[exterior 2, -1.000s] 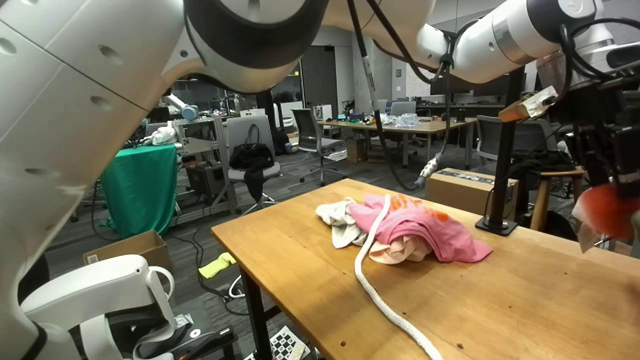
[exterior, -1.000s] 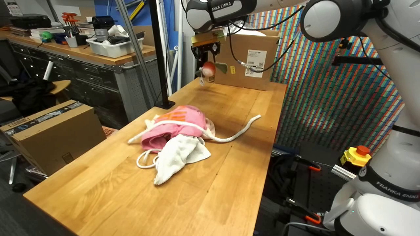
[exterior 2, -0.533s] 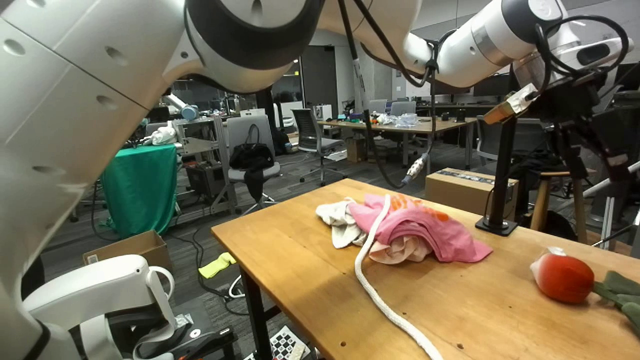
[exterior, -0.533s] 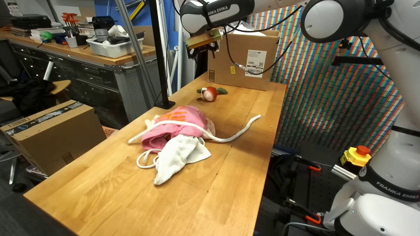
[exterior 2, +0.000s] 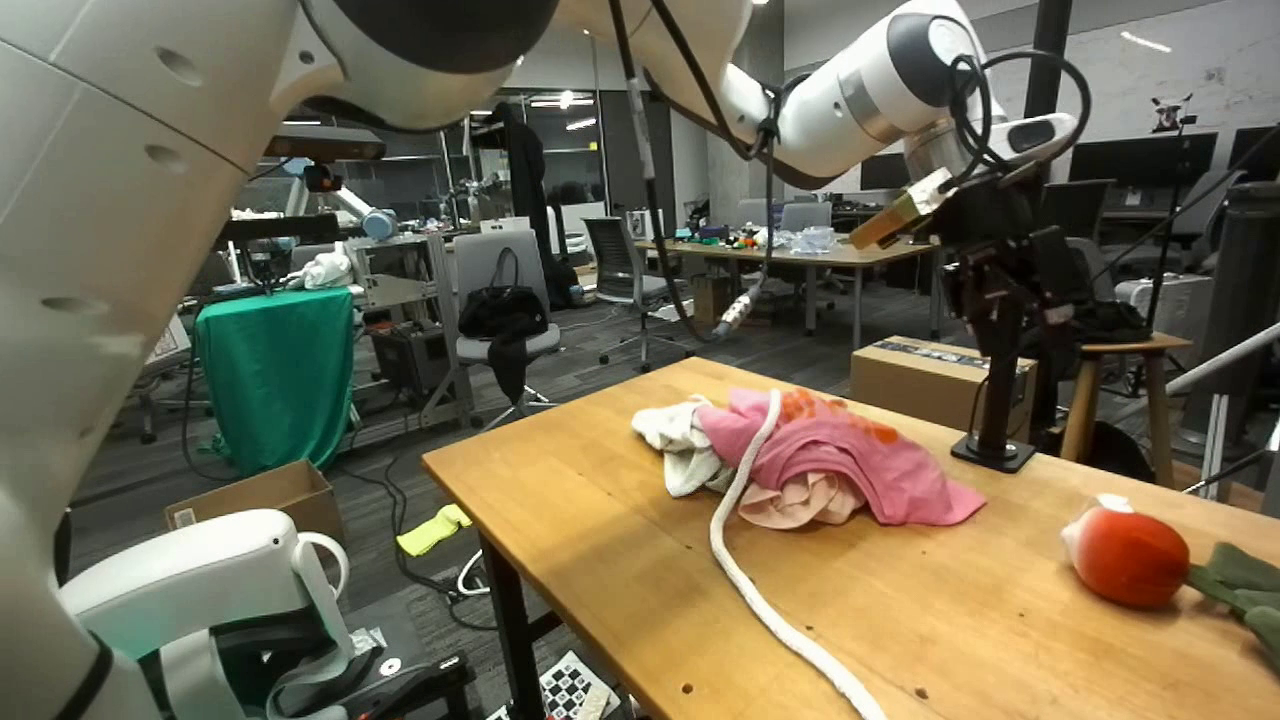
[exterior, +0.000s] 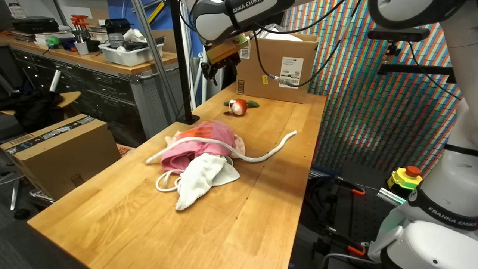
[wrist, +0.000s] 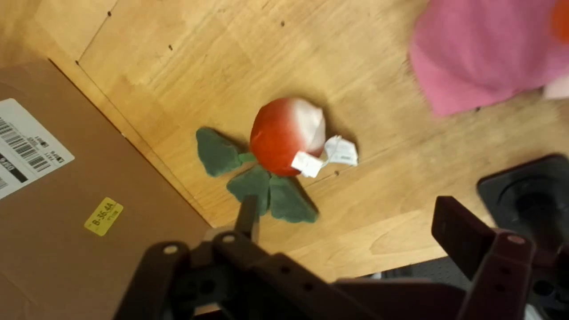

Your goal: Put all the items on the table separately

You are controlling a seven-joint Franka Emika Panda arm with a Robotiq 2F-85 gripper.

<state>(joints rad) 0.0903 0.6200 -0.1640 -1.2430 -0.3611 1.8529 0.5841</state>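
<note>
1. Since a second ago, the plush radish (wrist: 275, 133) has gone from the gripper (wrist: 346, 211) down to the wooden table (exterior: 149, 224), and the arm (exterior 2: 830, 120) has swung until the gripper overlaps the black post (exterior 2: 998, 410) in an exterior view.
2. We see the arm stretched out over the table, the gripper hanging well above it, its fingers (wrist: 462, 235) pointing down and spread wide.
3. We find the plush radish lying on its side near the large cardboard box (exterior: 257, 71), well apart from the pink cloth (exterior 2: 890, 480).
4. Across the pink cloth the white rope (exterior: 254, 160) runs out onto bare wood; the white cloth (exterior: 203, 179) lies touching the pink.
5. Beyond the table we note a workbench (exterior: 108, 86) with dark drawers, a green-draped stand (exterior 2: 280, 380) and a grey chair (exterior 2: 475, 262) bearing a black handbag (exterior 2: 505, 312).
6. An exterior view crops the radish's leaves (exterior 2: 1240, 567) and the rope; the wrist view crops the pink cloth. Both exterior views leave the dark fingers hard to make out.
</note>
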